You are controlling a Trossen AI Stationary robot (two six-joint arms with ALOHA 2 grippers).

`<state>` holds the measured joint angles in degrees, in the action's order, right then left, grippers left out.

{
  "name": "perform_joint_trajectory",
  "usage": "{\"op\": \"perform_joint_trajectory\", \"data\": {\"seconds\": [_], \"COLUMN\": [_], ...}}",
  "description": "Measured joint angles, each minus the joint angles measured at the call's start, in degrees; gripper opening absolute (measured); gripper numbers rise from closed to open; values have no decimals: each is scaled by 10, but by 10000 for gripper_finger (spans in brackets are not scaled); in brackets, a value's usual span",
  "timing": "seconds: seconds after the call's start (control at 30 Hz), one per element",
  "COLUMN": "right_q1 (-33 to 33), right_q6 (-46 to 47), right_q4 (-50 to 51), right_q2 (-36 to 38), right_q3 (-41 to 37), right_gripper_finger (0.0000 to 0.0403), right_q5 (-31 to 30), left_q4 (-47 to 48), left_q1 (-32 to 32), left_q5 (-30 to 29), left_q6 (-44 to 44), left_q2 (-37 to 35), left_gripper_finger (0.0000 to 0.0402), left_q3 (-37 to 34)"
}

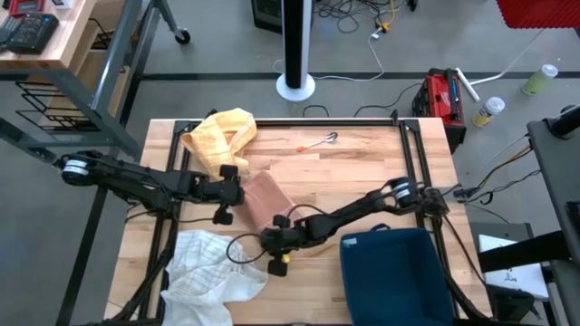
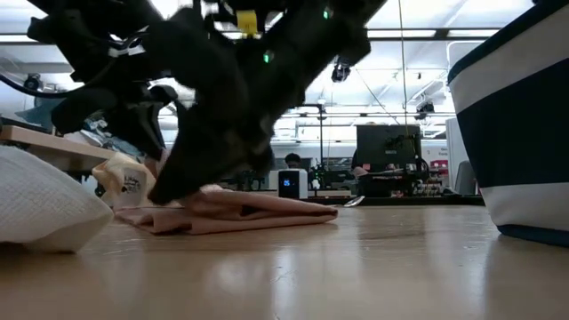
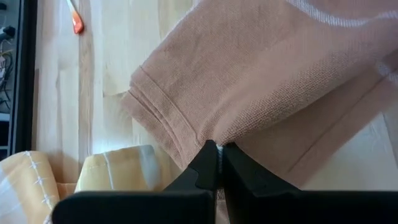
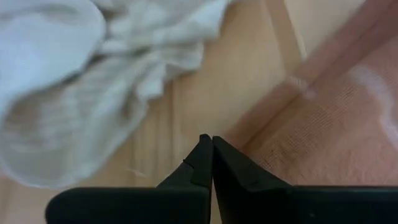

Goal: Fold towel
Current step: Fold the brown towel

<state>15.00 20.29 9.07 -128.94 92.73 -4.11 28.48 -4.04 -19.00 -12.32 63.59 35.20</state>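
At the far left of the wooden slatted table (image 1: pixel 362 163), a crumpled yellow cloth with pale stripes (image 1: pixel 220 136) is lying near the back edge; nearer, at the left front, a rumpled white waffle-weave cloth (image 1: pixel 210 272) is spilling over the table's near edge. The left gripper (image 1: pixel 230 188) is reaching in from the left, its fingers pressed together on the left edge of the folded salmon-pink towel (image 1: pixel 264 199); the left wrist view is showing the hem gathering at the fingertips, so it appears to be pinching that edge, though how much cloth is caught I cannot tell. The towel itself is at the middle of the table, its left edge raised at the left gripper, between the two grippers, just beside the yellow cloth.

To its right, the right gripper (image 1: pixel 275 243) is sitting at the towel's near corner with its fingers pressed together; in the right wrist view they are meeting over bare wood just beside the towel's edge, gripping nothing that I can see. Further right, a dark blue fabric bin (image 1: pixel 396 272) is standing at the near right corner; a small orange-tipped tool (image 1: pixel 317 141) is lying far back.

The step in hand looks like taking hold of the edges for a further fold; the next move is probably calling for the right gripper to open and re-seat on the corner, since a lift with only one side held would drag the towel askew.
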Motion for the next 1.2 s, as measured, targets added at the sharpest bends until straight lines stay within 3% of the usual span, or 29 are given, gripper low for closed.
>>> {"op": "perform_joint_trajectory", "data": {"seconds": [0.17, 0.23, 0.4, 0.6, 0.73, 0.93, 1.1, 1.2], "right_q1": [0, 0, 0, 0, 0, 0, -2, -1], "right_q6": [27, 34, 48, 59, 63, 70, 92, 97], "right_q4": [28, 58, 103, 140, 140, 151, 188, 195], "right_q2": [-7, -6, -3, -1, -1, -2, -2, -2], "right_q3": [0, 0, 1, 2, 1, 0, 1, 0], "right_gripper_finger": [1, 1, 0, 0, 0, 0, 0, 0], "right_q5": [-30, -59, -66, -81, -81, -82, -86, -96], "left_q4": [-1, -1, 4, 13, 21, 42, 56, 57], "left_q1": [-1, -2, -5, -32, -55, -78, -85, -91], "left_q5": [6, 38, 111, 137, 129, 0, 9, 69], "left_q6": [4, 6, 39, 73, 89, 119, 136, 141], "left_q2": [0, -1, 0, 0, 0, -3, -16, -20], "left_gripper_finger": [0, 0, 0, 0, 0, 0, 0, 0], "left_q3": [0, 0, 0, 0, 0, 15, 23, 24]}}
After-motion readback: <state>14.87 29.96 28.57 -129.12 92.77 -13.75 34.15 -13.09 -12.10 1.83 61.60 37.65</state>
